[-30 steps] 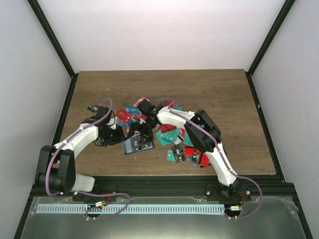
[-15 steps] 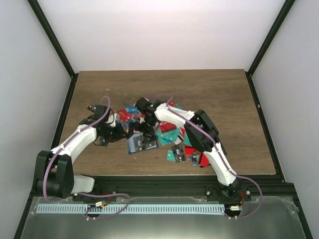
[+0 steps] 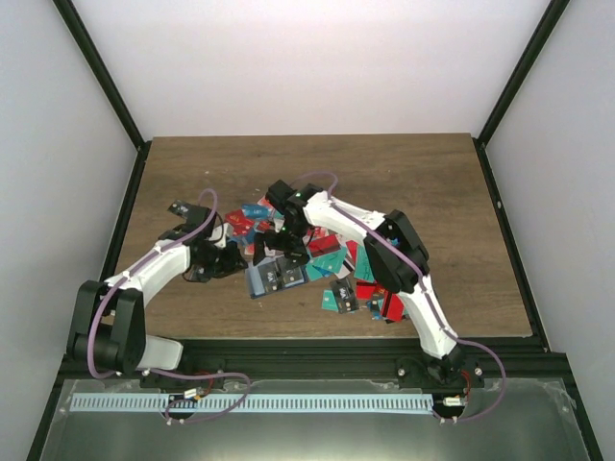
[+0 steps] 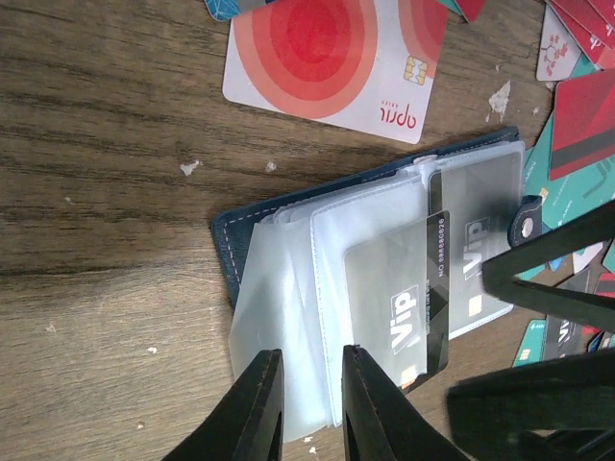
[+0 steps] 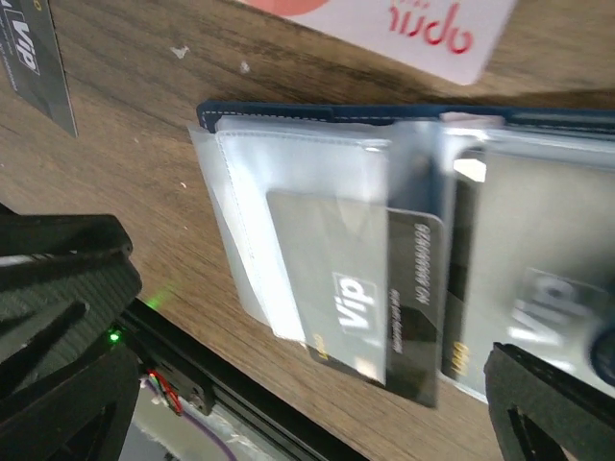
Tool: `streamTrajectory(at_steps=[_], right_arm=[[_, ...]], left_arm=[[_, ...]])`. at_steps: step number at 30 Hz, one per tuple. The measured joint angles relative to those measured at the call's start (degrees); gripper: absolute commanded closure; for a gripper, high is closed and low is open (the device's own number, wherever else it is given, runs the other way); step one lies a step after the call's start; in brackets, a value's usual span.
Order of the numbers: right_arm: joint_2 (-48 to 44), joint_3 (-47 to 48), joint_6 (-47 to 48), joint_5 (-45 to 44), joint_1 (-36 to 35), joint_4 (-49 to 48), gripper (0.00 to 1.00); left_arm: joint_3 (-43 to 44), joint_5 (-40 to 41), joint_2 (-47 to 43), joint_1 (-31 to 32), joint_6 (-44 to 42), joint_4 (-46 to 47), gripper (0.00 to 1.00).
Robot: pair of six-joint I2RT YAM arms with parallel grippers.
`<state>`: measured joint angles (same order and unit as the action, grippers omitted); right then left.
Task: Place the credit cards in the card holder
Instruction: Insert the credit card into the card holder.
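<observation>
- Beside the card holder (image 4: 225,242), the left gripper is held empty, with its fingers drawn nearly together.
- Over the card holder, the right gripper (image 5: 312,309) is held with its jaws spread wide. Nothing is gripped between them, and one dark finger is seen at each side of the fanned sleeves.
- The card holder is laid open and flat on the wooden table (image 3: 432,182), with its navy cover down and its clear sleeves turned upward.
- A black card marked "Vip" (image 4: 423,322) is seen partly pushed into one sleeve of the card holder, with one end left showing beyond the sleeve mouth.
- A second "Vip" card (image 4: 480,235) is lodged in the neighbouring sleeve, beside the card holder's strap tab (image 4: 527,219).
- Just beyond one long edge of the card holder, a white card with red rings (image 4: 327,53) is laid flat on the wood, apart from the cover.
- To the right of and behind the card holder, the other credit cards (image 3: 336,261) are scattered in an overlapping heap of red, teal and blue.
- Off one corner of the card holder, a lone black card (image 5: 34,58) is laid flat on the wood.
</observation>
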<state>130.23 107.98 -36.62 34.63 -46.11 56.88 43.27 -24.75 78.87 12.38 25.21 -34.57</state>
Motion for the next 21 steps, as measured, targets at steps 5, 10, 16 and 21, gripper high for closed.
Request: streamTrajectory(at_steps=[5,10,16,21], right_arm=[[-5.2,-2.4,2.2,-5.0,0.6,1.5,0.14],[-12.5,-11.3,2.1,-9.6,0.2,0.9,0.46],[-14.6,-19.5,0.4,-12.6,-1.3,-1.1,0.62],[-14.6,-22.7,-1.5,-13.2,-3.9,-2.5,0.69]], left_arm=[[0.0,0.3,0.3,0.0,0.0,0.3,0.82],[0.9,1.8,3.5,-0.1,-0.9,0.1,0.82],[6.2,3.5,9.7,-1.5,-3.1,-0.7,0.82],[10.1,4.3,13.9,-1.9,-4.6,-0.5,0.82]])
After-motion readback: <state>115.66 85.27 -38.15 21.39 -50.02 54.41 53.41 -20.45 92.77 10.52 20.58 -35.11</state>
